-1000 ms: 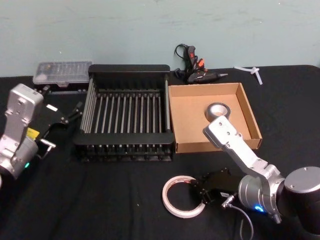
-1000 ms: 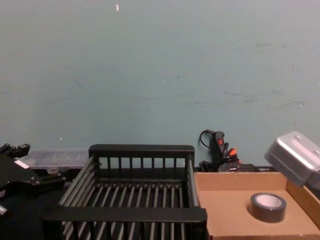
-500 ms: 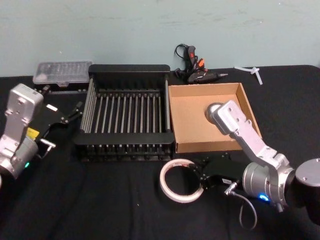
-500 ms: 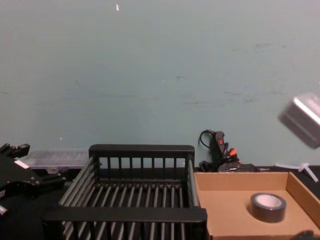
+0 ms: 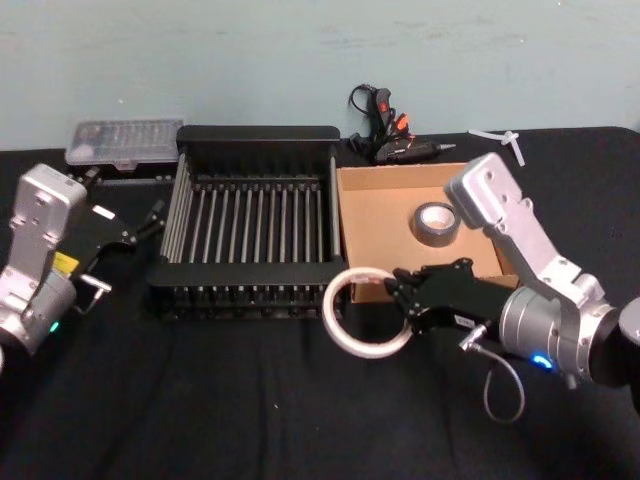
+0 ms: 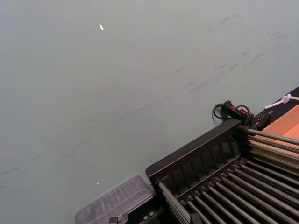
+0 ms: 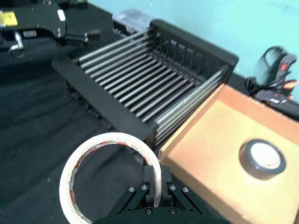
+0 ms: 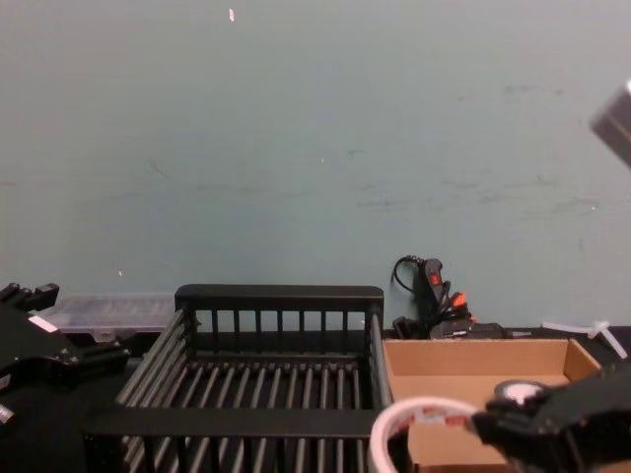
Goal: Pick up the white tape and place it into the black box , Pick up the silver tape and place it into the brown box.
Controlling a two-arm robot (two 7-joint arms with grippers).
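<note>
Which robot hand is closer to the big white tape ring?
The right. The right gripper is clamped on the white tape, holding it up near the black box. The left gripper sits beyond that box's left side.

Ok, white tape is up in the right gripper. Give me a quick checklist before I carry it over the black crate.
1. Right gripper shut on the white tape: ok.
2. White tape lifted above the crate's front rail: cannot tell.
3. Black box floor free of objects: ok.
4. Left gripper parked left of the crate, outside it: ok.
5. Silver tape already in the brown box: ok.
</note>
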